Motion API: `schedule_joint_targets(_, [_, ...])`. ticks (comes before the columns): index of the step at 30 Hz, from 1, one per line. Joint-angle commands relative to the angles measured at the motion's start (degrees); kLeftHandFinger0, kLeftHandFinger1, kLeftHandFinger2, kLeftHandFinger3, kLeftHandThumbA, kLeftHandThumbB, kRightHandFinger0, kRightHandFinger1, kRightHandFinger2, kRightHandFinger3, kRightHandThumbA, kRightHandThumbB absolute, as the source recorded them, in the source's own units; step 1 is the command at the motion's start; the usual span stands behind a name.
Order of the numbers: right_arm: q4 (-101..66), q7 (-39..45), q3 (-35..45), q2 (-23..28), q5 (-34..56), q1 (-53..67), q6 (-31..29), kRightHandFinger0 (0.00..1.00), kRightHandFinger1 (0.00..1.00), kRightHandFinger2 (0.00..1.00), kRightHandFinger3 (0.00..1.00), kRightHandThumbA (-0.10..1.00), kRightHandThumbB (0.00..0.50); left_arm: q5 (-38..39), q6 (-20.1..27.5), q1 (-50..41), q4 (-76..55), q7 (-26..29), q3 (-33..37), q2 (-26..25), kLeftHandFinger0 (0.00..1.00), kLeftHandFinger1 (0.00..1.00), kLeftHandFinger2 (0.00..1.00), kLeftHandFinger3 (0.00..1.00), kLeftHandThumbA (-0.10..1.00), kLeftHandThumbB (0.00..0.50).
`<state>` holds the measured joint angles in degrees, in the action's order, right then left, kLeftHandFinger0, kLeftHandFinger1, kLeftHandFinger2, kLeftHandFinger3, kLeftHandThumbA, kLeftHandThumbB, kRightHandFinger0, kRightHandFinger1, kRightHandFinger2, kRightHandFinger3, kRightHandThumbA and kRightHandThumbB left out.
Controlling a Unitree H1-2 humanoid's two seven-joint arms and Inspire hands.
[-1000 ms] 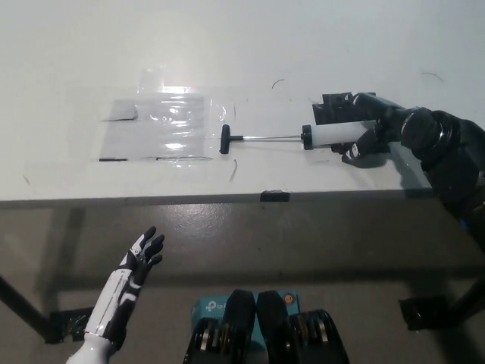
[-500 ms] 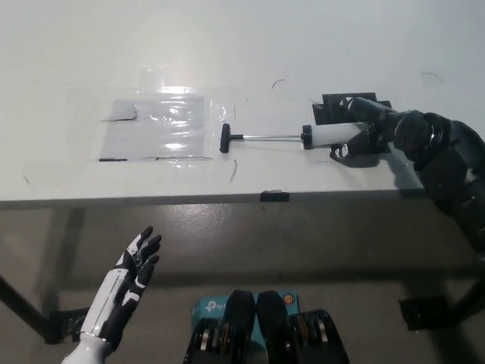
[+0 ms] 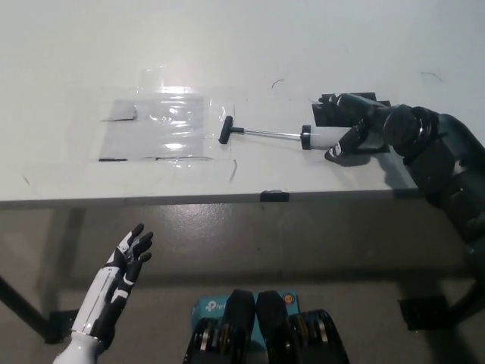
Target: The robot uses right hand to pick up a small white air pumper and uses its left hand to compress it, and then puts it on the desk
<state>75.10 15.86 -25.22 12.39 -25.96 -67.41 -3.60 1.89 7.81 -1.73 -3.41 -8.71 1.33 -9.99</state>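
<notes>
Near left, below the desk edge, the white left hand (image 3: 125,262) hangs with fingers spread — holding nothing. Farther right, the black right hand (image 3: 356,130) clamps the small white cylindrical air pumper (image 3: 322,138) — rod extended leftward over the white desk (image 3: 68,61).

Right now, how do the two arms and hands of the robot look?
The left hand is white on its back with black fingers and dark joints, on a slim white forearm with black panels. The right hand is black with small white patches, on a thick black arm built of rounded, bulky segments. No cables or markings can be made out.
</notes>
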Motion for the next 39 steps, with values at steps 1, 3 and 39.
schedule_joint_targets(1, [0.95,-2.25,-2.01,0.28,-2.64,-4.22,0.58,0.9,1.0,1.0,0.98,0.51,0.317,1.51,0.65,0.71,-1.61,-1.29,-0.37,-1.18,1.0,1.0,1.0,1.0,0.9,0.254])
schedule_joint_targets(3, [1.5,-10.69,-7.38,0.28,-8.44,-3.49,1.54,0.13,0.27,0.33,0.33,-0.09,0.245,1.74,0.49,1.0,-1.67,-1.38,-0.58,-1.31,1.0,1.0,1.0,1.0,0.92,0.252])
schedule_joint_targets(39, [-2.06,-19.38,2.78,4.59,-0.84,4.34,-10.51,0.05,0.6,0.9,0.92,-0.1,0.123,5.36,0.0,1.86,-2.3,-3.18,-1.82,-2.19,0.81,0.79,0.81,1.0,1.0,0.216])
